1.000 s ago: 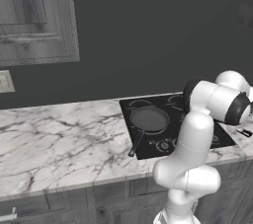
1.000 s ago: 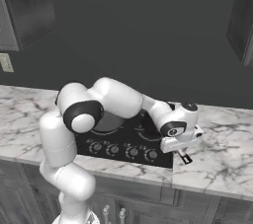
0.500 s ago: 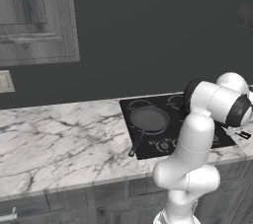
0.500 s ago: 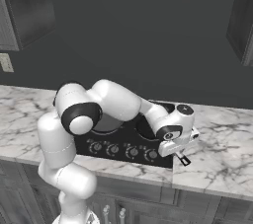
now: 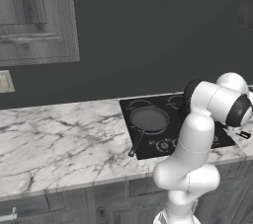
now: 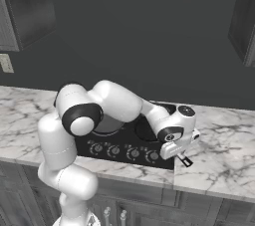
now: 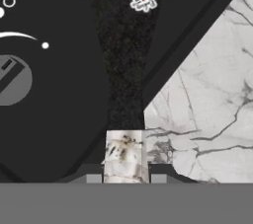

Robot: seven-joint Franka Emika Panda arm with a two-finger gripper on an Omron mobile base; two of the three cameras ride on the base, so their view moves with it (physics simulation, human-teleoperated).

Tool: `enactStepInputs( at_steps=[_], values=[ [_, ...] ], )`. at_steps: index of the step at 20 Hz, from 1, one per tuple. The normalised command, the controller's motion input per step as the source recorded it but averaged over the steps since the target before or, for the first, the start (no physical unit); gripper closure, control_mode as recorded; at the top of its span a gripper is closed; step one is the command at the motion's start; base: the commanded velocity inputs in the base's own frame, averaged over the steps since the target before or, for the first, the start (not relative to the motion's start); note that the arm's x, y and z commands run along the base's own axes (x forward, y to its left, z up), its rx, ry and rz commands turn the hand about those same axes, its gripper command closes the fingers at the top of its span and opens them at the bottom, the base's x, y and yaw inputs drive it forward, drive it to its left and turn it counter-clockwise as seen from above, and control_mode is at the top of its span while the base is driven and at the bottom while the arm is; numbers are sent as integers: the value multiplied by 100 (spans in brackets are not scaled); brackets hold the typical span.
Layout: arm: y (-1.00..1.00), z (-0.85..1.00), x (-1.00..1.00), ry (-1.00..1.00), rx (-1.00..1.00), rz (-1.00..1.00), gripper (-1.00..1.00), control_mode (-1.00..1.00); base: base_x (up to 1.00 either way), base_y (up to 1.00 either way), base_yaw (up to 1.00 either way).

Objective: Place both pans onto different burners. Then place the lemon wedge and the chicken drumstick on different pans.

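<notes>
Hand view is showing the fingers (image 7: 94, 177) drawn narrow and clamping the long dark handle (image 7: 126, 70) of the small black frying pan (image 6: 145, 130), whose long axis is running straight away from them along the right edge of the glossy black cooktop (image 7: 49, 109), beside the marble desk (image 7: 207, 99). The pan itself is lying beyond the fingers over the cooktop's right side, while the wide grey-lined frying pan (image 5: 148, 119) is sitting on a left burner.

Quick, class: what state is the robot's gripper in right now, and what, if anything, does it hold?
Gripper: shut on the black pan's handle, at the cooktop's right edge.
</notes>
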Motion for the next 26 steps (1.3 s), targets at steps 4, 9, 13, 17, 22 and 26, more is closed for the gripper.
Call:
enactStepInputs(
  at_steps=[4, 9, 13, 17, 22, 26],
  values=[
    [-2, 0, 10, 0, 0, 0, 100, -100, 0, 0, 0],
    [-2, 0, 15, 0, 0, 0, 100, -100, 0, 0, 0],
    [0, 0, 9, 0, 0, 0, 100, -100, 0, 0, 0],
    [-5, 0, 7, 0, 0, 0, 100, -100, 0, 0, 0],
    [-22, -9, 0, 0, 0, 2, 100, -100, 0, 0, 0],
    [-10, -6, 0, 0, 0, 1, 100, -100, 0, 0, 0]
  ],
)
